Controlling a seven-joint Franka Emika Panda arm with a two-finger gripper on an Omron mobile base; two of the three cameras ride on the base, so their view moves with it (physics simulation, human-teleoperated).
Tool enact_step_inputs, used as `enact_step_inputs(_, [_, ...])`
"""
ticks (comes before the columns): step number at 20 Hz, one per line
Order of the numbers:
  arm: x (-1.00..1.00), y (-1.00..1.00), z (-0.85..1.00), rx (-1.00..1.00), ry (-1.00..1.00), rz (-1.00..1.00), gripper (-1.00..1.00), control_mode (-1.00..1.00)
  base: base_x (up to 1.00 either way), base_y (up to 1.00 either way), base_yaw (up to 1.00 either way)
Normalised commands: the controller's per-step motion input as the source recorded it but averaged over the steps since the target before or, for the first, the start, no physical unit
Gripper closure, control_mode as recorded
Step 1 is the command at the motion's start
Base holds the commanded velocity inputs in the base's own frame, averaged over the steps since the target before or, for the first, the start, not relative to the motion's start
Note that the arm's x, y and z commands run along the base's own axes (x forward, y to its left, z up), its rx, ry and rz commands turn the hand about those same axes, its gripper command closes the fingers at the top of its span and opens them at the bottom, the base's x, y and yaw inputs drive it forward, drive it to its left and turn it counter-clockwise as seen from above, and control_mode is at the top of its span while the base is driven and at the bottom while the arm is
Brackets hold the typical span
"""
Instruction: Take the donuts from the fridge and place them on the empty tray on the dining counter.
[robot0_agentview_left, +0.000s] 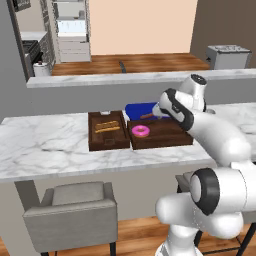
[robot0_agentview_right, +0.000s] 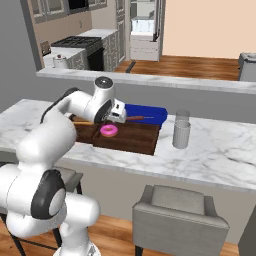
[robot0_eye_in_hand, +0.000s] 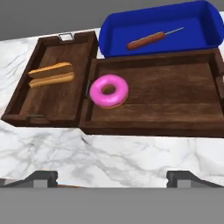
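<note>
While the gripper (robot0_eye_in_hand: 112, 177) hung with jaws spread wide and empty, a pink-iced ring donut (robot0_eye_in_hand: 109, 90) lay flat. It sat at the wide dark wooden tray's (robot0_eye_in_hand: 175, 94) left end.

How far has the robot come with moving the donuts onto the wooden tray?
Done: the pink donut lies in the wide wooden tray on the dining counter, near its end beside the squarer tray. In hand: nothing; the gripper is open above the counter's near edge. Left: the brown donut is not on the tray, so it must be fetched from the fridge across the room.

White marble counter (robot0_eye_in_hand: 131, 157), two brown trays (robot0_eye_in_hand: 166, 96), blue tray (robot0_eye_in_hand: 205, 26), cup (robot0_agentview_right: 181, 131)
</note>
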Motion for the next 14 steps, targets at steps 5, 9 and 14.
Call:
enact_step_inputs(5, [-1.00,-0.14,0.51,0.00,-0.08,-0.05,-1.00,-1.00,0.00,0.00,0.00])
enact_step_inputs(9, [-1.00,0.00,0.65,0.03,-0.03,-0.03,-1.00,-1.00,0.00,0.00,0.00])
enact_step_inputs(14, [-1.00,0.00,0.80,0.12,0.02,0.00,-1.00,-1.00,0.00,0.00,0.00])
